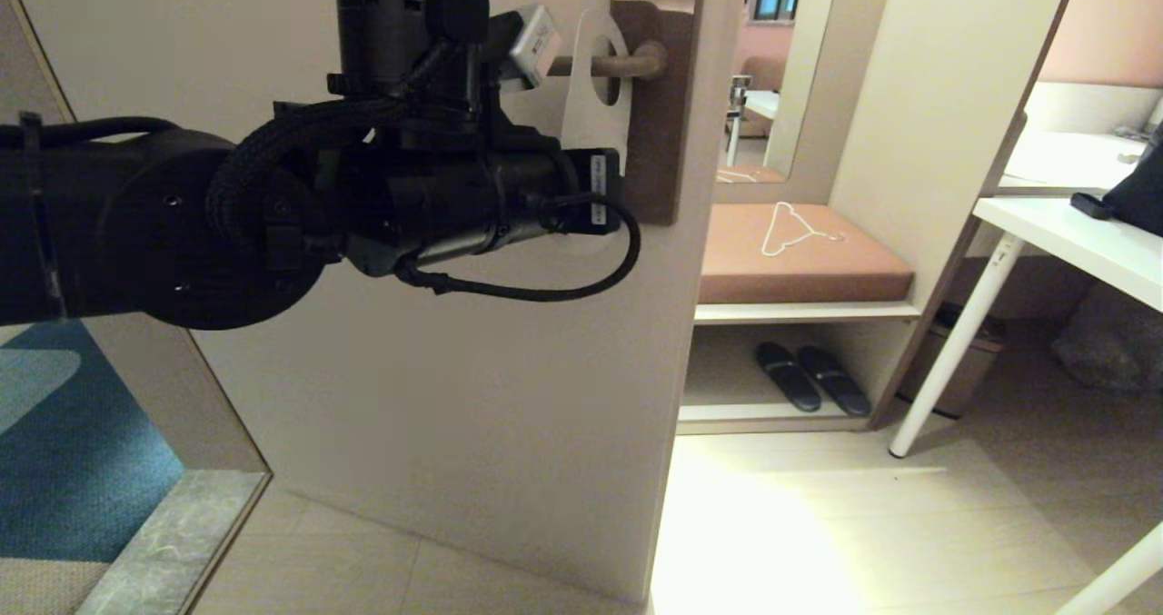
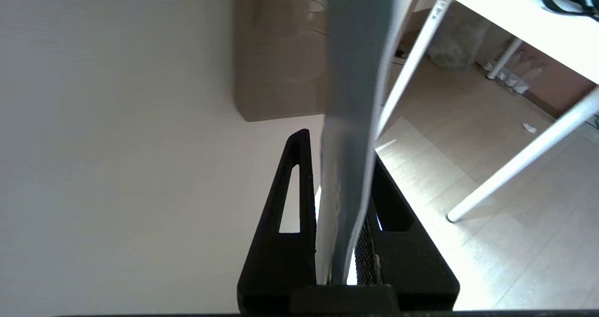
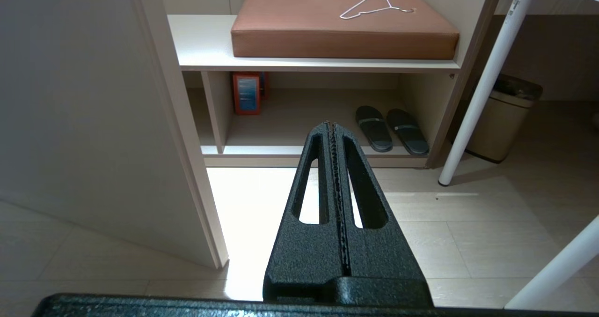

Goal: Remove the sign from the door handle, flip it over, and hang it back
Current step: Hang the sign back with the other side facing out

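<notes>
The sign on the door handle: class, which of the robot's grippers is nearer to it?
Left. The left gripper has the sign between its fingers, below the door handle. The right gripper is shut, apart from it, pointing toward the shoe shelf.

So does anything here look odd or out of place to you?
One small thing: a wire hanger lies loose on the brown bench cushion instead of hanging up. The sign hangs on the door handle white side out, its lower end between the left gripper's jaws. The right gripper hangs shut, away from the door.
</notes>
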### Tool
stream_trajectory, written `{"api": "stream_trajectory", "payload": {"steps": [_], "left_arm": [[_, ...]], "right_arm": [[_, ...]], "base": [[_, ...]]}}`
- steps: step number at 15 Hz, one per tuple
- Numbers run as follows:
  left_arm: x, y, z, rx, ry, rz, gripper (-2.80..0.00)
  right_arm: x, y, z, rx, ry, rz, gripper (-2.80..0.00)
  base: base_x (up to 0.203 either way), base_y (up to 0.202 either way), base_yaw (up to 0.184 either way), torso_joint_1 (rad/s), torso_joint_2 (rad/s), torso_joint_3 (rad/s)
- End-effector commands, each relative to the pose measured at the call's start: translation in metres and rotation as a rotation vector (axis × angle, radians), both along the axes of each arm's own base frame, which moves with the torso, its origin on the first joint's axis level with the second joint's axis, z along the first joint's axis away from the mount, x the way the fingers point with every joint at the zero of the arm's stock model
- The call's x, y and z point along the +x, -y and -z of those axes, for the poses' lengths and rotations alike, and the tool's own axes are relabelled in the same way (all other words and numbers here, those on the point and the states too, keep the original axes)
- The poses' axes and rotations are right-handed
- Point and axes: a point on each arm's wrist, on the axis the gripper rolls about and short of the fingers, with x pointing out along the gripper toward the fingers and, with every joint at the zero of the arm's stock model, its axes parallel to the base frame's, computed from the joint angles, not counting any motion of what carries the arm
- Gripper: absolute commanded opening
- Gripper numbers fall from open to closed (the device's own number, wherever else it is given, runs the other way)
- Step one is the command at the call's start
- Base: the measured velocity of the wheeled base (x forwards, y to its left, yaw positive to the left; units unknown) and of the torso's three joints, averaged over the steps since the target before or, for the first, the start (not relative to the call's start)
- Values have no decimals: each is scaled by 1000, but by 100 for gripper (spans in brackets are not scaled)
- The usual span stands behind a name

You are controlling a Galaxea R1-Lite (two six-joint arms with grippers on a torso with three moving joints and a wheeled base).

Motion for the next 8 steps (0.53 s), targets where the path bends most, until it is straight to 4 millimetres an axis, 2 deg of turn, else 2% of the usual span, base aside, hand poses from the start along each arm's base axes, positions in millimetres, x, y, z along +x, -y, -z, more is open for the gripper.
{"api": "stream_trajectory", "payload": {"steps": [1,5,6,8], "left_arm": [[-1,2,1,2,-2,4,-280],[-5,6,1,2,0,21,-280],[-7,8,0,2,2,29,0],[-8,10,-1,-7,11,36,0]], "right_arm": [[0,0,0,1,-1,0,-280],[0,0,0,1,-1,1,-280],[0,0,0,1,-1,0,-280],[0,0,0,1,-1,0,-280]], "base": [[0,0,0,0,0,0],[0,0,0,0,0,0],[0,0,0,0,0,0],[0,0,0,0,0,0]]}}
